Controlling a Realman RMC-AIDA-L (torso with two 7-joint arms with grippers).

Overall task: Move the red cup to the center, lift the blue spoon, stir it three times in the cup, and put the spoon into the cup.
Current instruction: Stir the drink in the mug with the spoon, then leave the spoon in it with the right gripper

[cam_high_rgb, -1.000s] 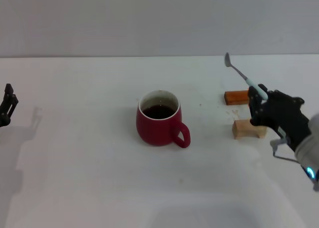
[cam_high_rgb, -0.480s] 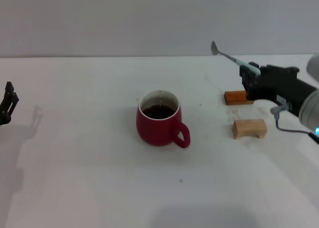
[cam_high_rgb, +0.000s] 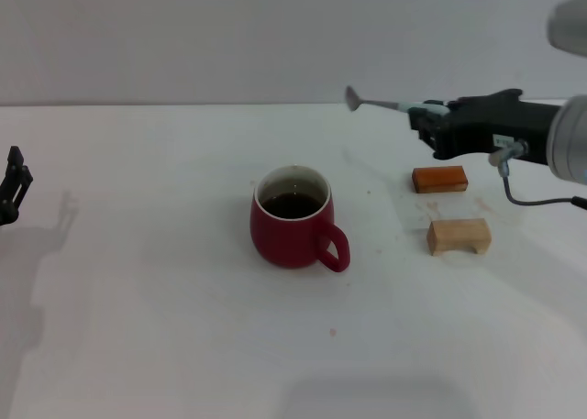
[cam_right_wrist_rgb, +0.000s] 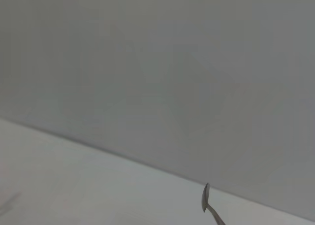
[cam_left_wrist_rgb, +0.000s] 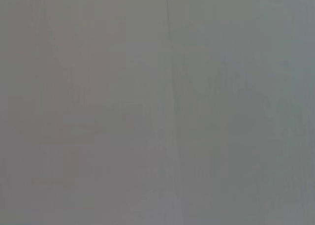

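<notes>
Red ceramic sits where I want it: the red cup [cam_high_rgb: 292, 217] stands upright near the middle of the white table [cam_high_rgb: 165, 327], handle turned toward me and to the cup's right, dark liquid showing inside. I judge the centring step done.

My right gripper [cam_high_rgb: 429, 126] is up in the air to the right of the cup and beyond it, fingers clamped on the pale handle of the blue spoon [cam_high_rgb: 390, 105]. The spoon lies close to level, its grey bowl pointing toward the cup's side but well apart from the rim and higher. So the lift looks done too; the right wrist view catches only the spoon's bowl [cam_right_wrist_rgb: 206, 198] and neck against the table.

Stirring and leaving the spoon in the cup are what remain.

To the cup's right lie the orange-brown block [cam_high_rgb: 440, 179] and, nearer me, the tan wooden block [cam_high_rgb: 459, 236]. My left gripper [cam_high_rgb: 11, 192] is parked far to the cup's left, holding nothing, fingers apart.
</notes>
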